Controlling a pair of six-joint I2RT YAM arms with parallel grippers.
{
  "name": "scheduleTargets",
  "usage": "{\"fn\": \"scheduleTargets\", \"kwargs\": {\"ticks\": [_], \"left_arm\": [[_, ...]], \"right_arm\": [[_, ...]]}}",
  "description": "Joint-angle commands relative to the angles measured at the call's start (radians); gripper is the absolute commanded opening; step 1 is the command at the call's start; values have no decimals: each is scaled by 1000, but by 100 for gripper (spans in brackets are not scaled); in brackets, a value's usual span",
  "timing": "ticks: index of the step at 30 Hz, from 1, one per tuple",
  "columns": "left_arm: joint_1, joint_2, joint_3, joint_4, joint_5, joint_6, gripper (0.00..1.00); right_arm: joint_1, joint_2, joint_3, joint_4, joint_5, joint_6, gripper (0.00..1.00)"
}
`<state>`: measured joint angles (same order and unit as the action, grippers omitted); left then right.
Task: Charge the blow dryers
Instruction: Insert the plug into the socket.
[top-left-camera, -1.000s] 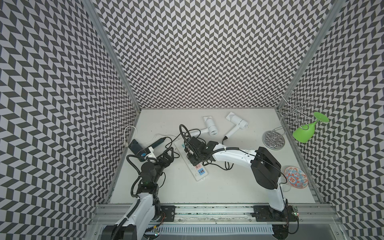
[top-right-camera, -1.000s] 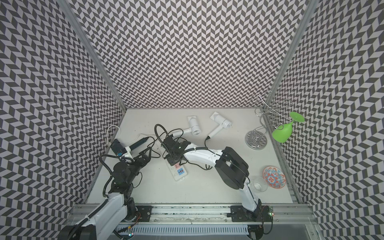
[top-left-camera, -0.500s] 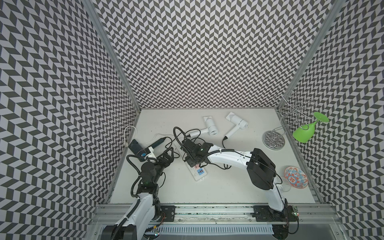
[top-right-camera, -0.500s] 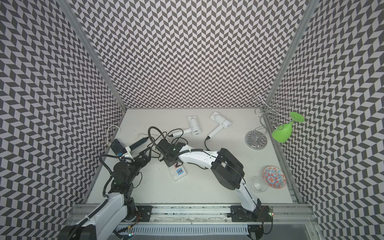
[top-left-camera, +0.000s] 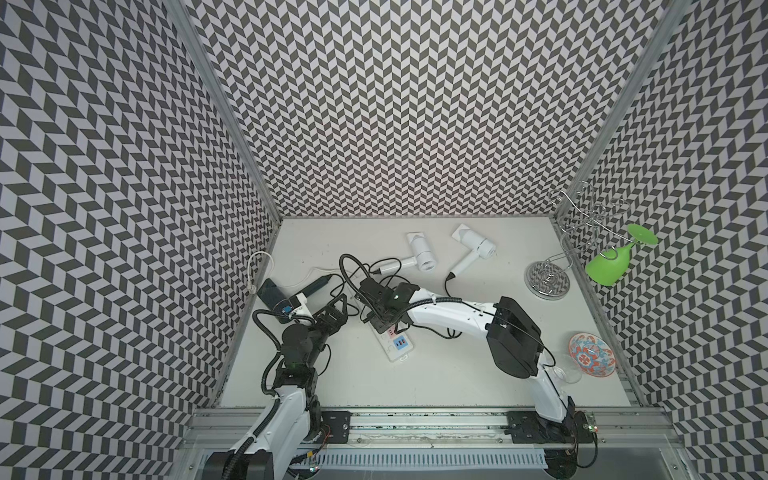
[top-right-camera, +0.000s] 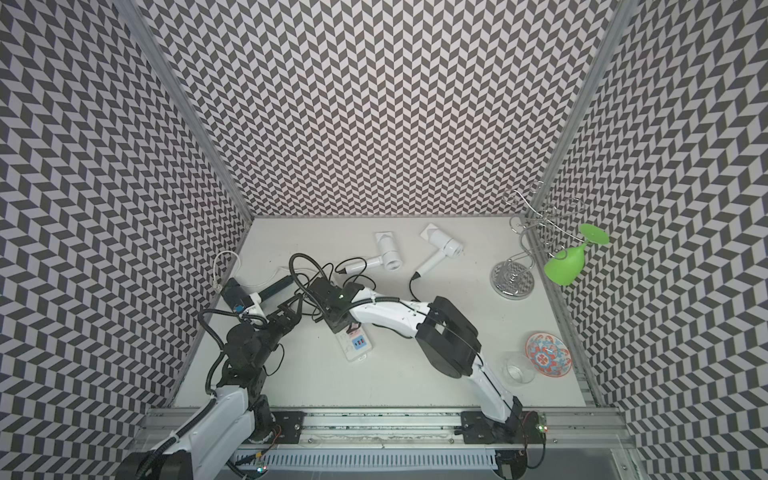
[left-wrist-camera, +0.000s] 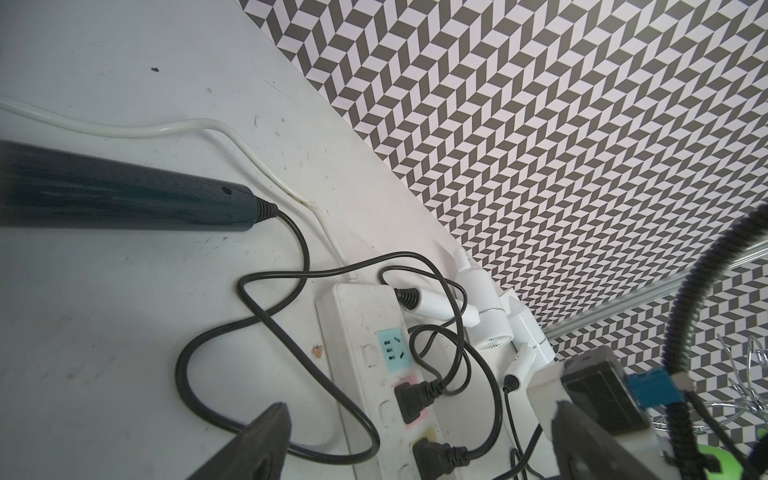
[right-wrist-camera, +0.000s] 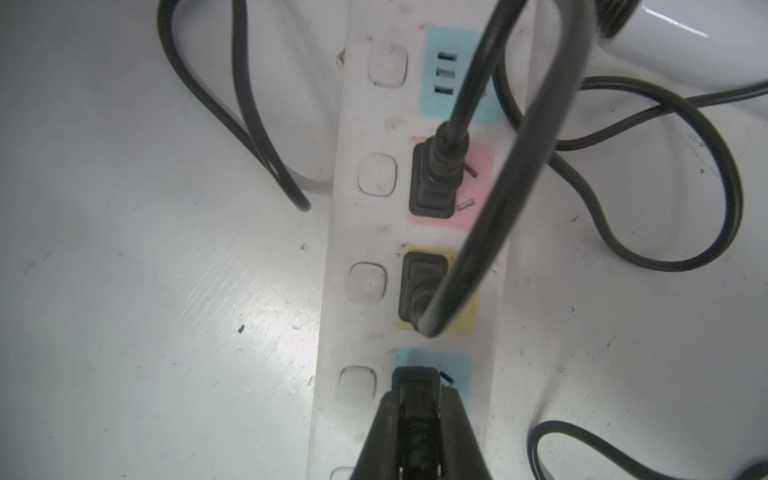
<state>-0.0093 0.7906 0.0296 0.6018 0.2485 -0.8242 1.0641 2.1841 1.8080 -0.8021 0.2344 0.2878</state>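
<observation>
Two white blow dryers (top-left-camera: 424, 255) (top-left-camera: 478, 245) lie at the back, seen in both top views. The dark blow dryer (top-left-camera: 272, 293) lies by the left wall, and its handle (left-wrist-camera: 124, 195) shows in the left wrist view. The white power strip (right-wrist-camera: 361, 232) has black plugs in its pink (right-wrist-camera: 434, 183) and yellow (right-wrist-camera: 422, 286) sockets. My right gripper (right-wrist-camera: 417, 395) is shut on a third black plug (right-wrist-camera: 415, 378) at a blue socket; how deep it sits is hidden. My left gripper (left-wrist-camera: 419, 407) stands open beside the strip, holding nothing.
Black cords loop over and around the strip (top-left-camera: 395, 345). A wire rack (top-left-camera: 546, 282) with a green glass (top-left-camera: 609, 266) stands at the right wall. A patterned plate (top-left-camera: 592, 355) and a clear glass (top-left-camera: 567, 372) sit front right. Patterned walls close three sides.
The right arm has shifted a little to the left along the strip with the plug, and the cord loop above it has swung left. The left arm has not moved.
</observation>
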Motion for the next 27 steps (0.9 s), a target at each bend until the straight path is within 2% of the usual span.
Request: {"fn": "scheduleTargets", "kwargs": {"ticks": [1, 6, 10, 14, 21, 27], "left_arm": [[8, -10, -9, 26, -1, 1, 99], [8, -10, -9, 26, -1, 0, 99], [9, -12, -10, 24, -3, 0, 99], [9, -20, -10, 19, -8, -1, 99], [11, -31, -11, 13, -11, 0, 99], [9, -30, -11, 12, -11, 0, 99]], "right_arm": [[5, 68, 9, -81, 81, 23, 0], [4, 76, 43, -134, 131, 35, 0], [5, 55, 17, -66, -12, 8, 0], [16, 71, 0, -35, -76, 4, 0], [46, 110, -74, -55, 55, 42, 0], [45, 58, -164, 3, 22, 40, 0]]}}
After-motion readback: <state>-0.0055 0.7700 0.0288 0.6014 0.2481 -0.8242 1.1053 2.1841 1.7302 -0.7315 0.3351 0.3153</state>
